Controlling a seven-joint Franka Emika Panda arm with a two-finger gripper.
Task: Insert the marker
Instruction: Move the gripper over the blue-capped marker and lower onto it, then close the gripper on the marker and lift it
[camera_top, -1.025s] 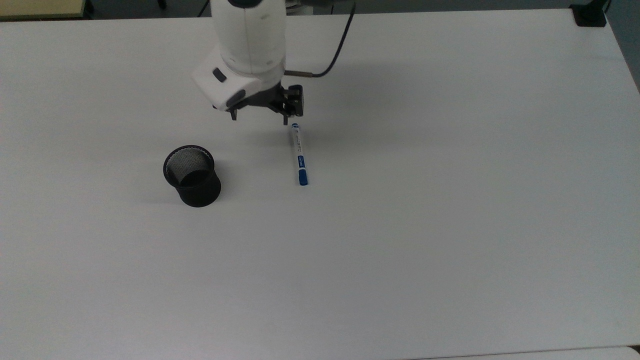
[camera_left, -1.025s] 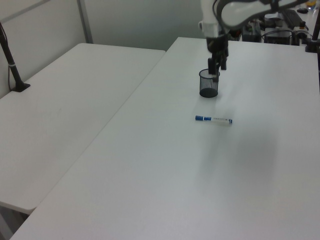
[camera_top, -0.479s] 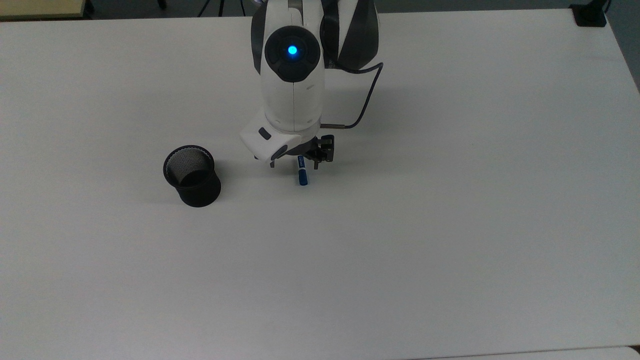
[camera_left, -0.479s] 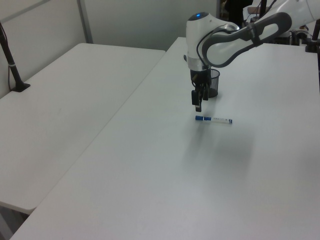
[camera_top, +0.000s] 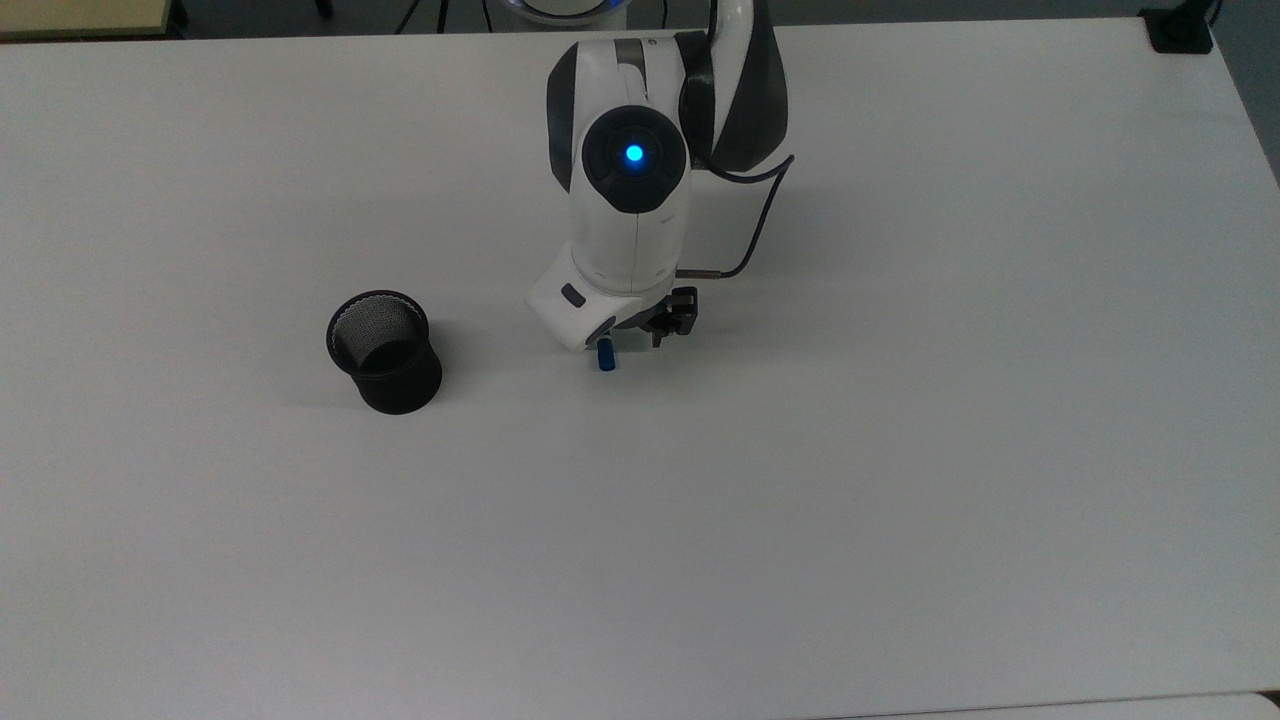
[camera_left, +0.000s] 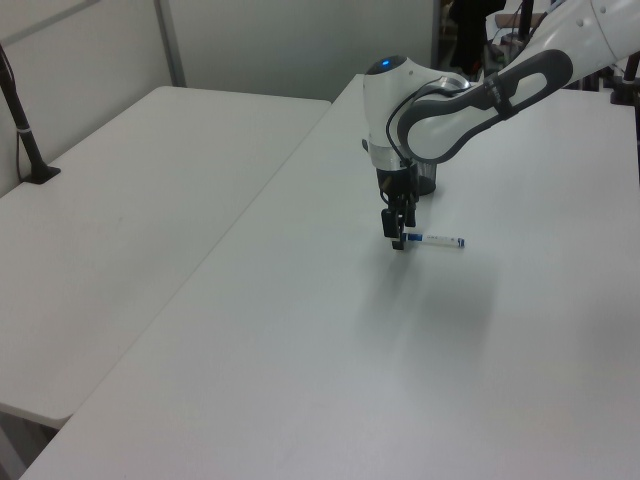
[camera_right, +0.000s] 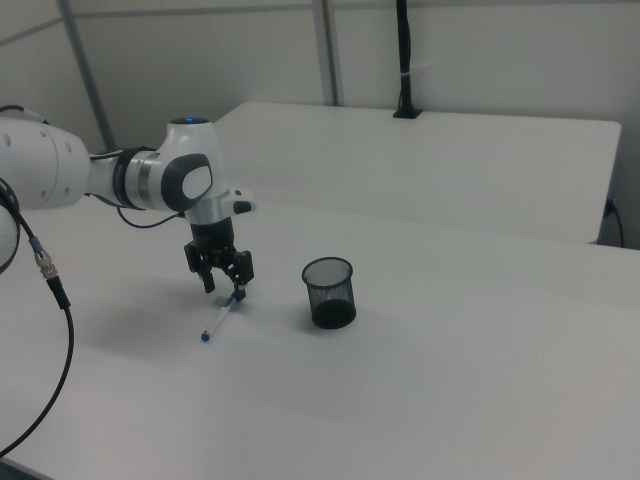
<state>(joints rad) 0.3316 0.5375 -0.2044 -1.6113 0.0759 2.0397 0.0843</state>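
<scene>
1. Top view: white Panda arm reaches down over the white table (camera_top: 900, 450); a blue light glows on its round dark joint cap. Gripper (camera_top: 632, 343) sits just below the white wrist, black fingers pointing at the tabletop.
2. Marker (camera_top: 605, 357) lies flat on the table under the gripper; in the top view just its blue cap end pokes out below the wrist, the rest covered by the arm.
3. Left view: marker (camera_left: 436, 240) runs across the table, white barrel w/ a small blue end at the left view's right; gripper (camera_left: 397, 236) is down over the other end, fingertips at or very near the table.
4. Right view: marker (camera_right: 219, 322) lies slanted, small blue end toward the right view's lower left, upper end between the fingers of the gripper (camera_right: 224, 280).
5. Jaws: parted w/ a clear gap, astride the marker's cap end; can't tell if either finger touches it. Nothing gripped.
6. Black mesh cup (camera_top: 384, 351) stands upright, mouth open, well apart from the marker at the top view's left. In the left view the cup (camera_left: 427, 180) is mostly behind the arm; in the right view the cup (camera_right: 330, 292) stands to the right of the gripper.
7. Writing: blue label band on the barrel is hidden in the top view and unreadable elsewhere. No readable brand on arm or cup.
8. Black cable loops off the wrist at the top view's right.
</scene>
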